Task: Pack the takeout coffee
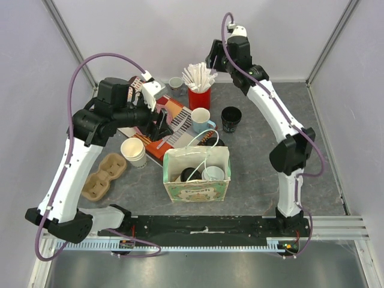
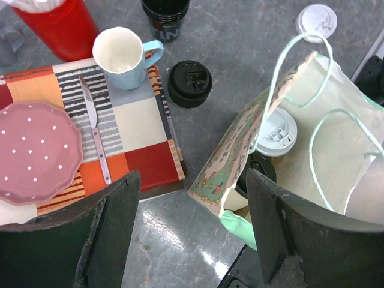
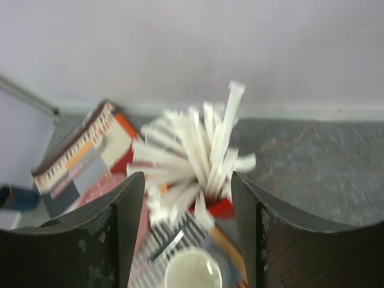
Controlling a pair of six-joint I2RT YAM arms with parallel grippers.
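Takeout coffee: both small paper cups stand upright, side by side, inside the printed paper bag (image 1: 196, 193) at mid-bench, with the black-lidded cup (image 1: 191, 174) on the left and the white-lidded cup (image 1: 213, 174) on the right. Judged: the packing proper looks done; at most extras remain, and that is not confirmed. Left tool (image 2: 193, 183) hangs just beside the bag's left edge, jaws wide, nothing between them. Right tool (image 3: 187, 180) is at the far side above the red holder (image 1: 199, 98) of paper-wrapped straws (image 1: 198, 75), jaws apart and empty; the wrist view is blurred. Materials: the bag is thin paper with creased, floppy walls and a gaping mouth; the cup lids are rigid moulded plastic, round, with raised sip tabs; the bench (image 1: 258, 174) is grey, stone-patterned and slightly glossy. Outside the bag: a round black lidded piece (image 2: 189, 83) (lid or short cup, cannot tell), a loose white lid (image 2: 318, 21), a light-blue ceramic mug (image 2: 123, 57) and a moulded-pulp cup carrier (image 1: 105, 175) with empty wells
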